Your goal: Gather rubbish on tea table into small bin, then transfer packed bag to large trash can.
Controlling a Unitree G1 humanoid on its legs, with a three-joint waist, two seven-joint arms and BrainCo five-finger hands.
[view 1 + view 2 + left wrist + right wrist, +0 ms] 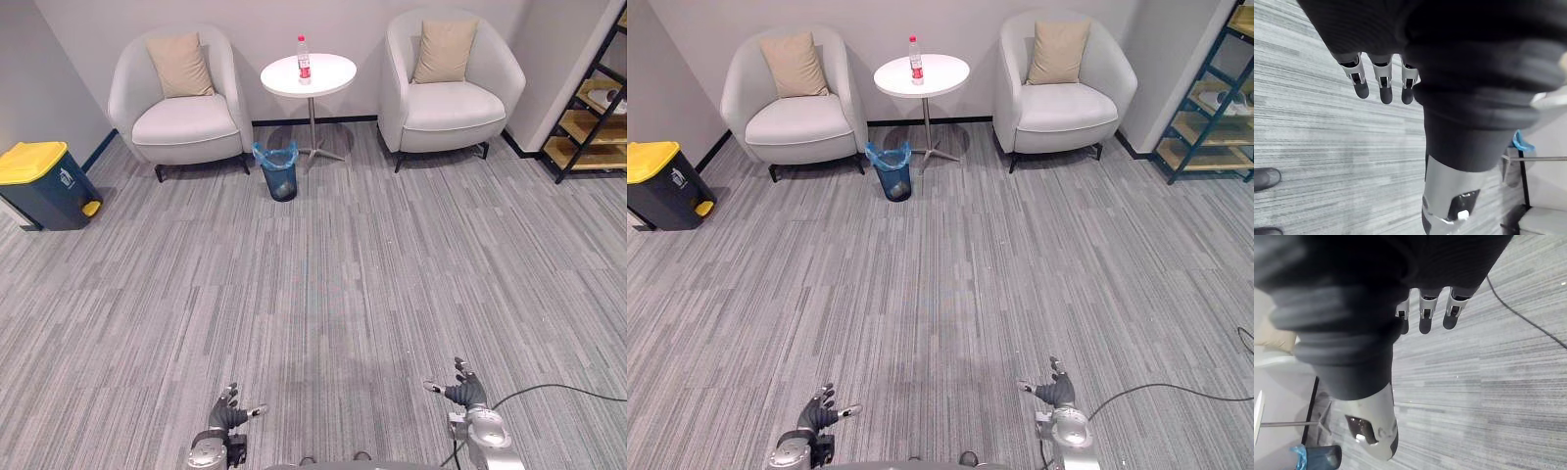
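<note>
Yellow tops the big trash can [49, 201], which stands far off on the left by the wall. Next comes a pale armchair [181, 113]. Then comes the small bin [281, 186] with a blue bag [277, 155] in it, on the floor just beside the foot of the round white bench [328, 73]. A bottle [304, 61] with a red label stands upright on the bench, and it looks like the rubbish to gather. Past it sit a second armchair [446, 93] and a wooden shelf [593, 108]. A wide stretch of grey carpet [313, 284] lies between the robot and all of this. Down low, the left hand [227, 413] has its fingers [1385, 84] loose and straight and holds nothing. The right hand [462, 392] is the same, with its fingers [1424, 317] spread and empty. The job has not really begun, so I think the step now is to walk up to the bench. To do it well, the robot should go straight ahead and stop close enough to reach the bottle. It should take care not to bump the small bin, which looks light and may tip over. Then one hand can wrap round the middle of the bottle, lift it and drop it into the blue bag.
</note>
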